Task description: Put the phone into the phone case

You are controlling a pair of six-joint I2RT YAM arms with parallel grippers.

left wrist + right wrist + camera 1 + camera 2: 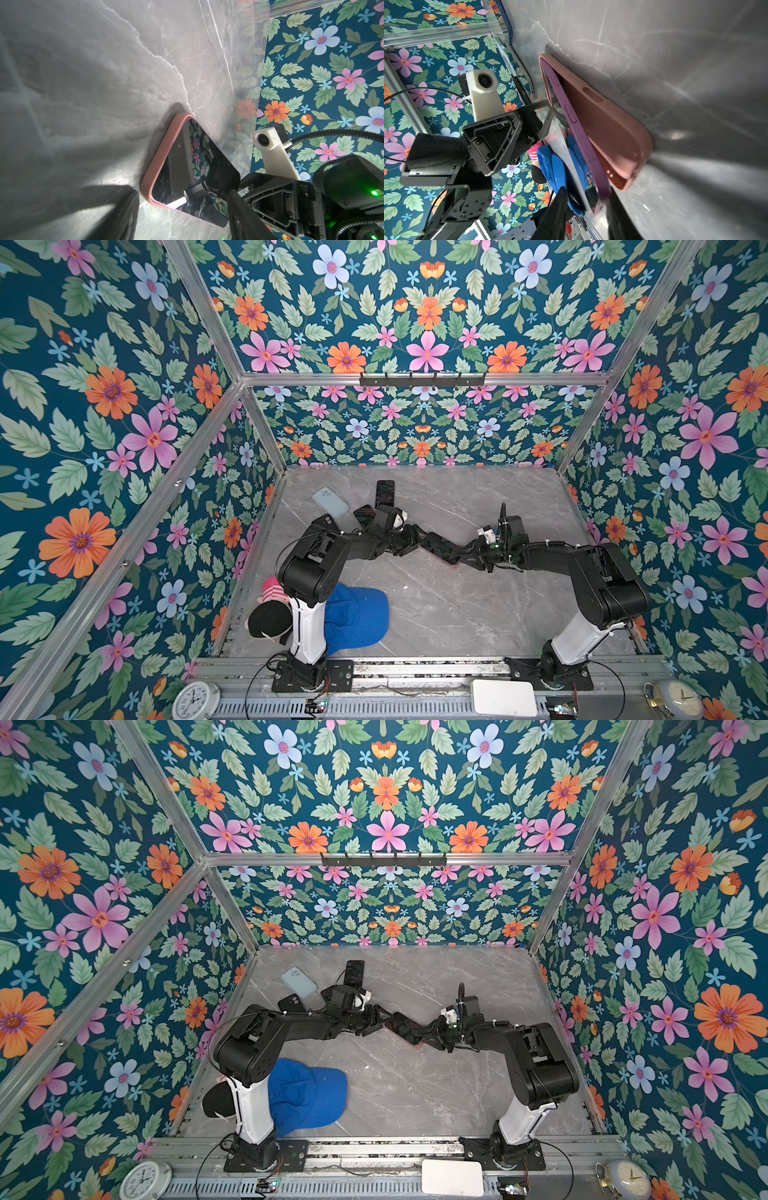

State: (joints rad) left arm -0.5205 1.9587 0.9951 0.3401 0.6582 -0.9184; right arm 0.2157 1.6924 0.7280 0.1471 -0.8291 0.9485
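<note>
Now the phone (441, 549) is lying centrally on the surface (436, 614), its 10 o'clock end sitting in the case (612, 128), its 4 o'clock end riding proud, so the right jaws, standing apart around that end, should be pressing straight down, with the left jaws, gripping or not I cannot tell, bracing the seated end.

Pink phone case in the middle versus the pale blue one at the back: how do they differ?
The pink phone case lies centrally holding a dark-screened phone, screen up; the pale blue phone case shows its back and camera opening. The left pincer and right pincer sit at the pink case's ends; neither touches the pale blue case, back left. Both are rounded rectangles on the grey marble table.
</note>
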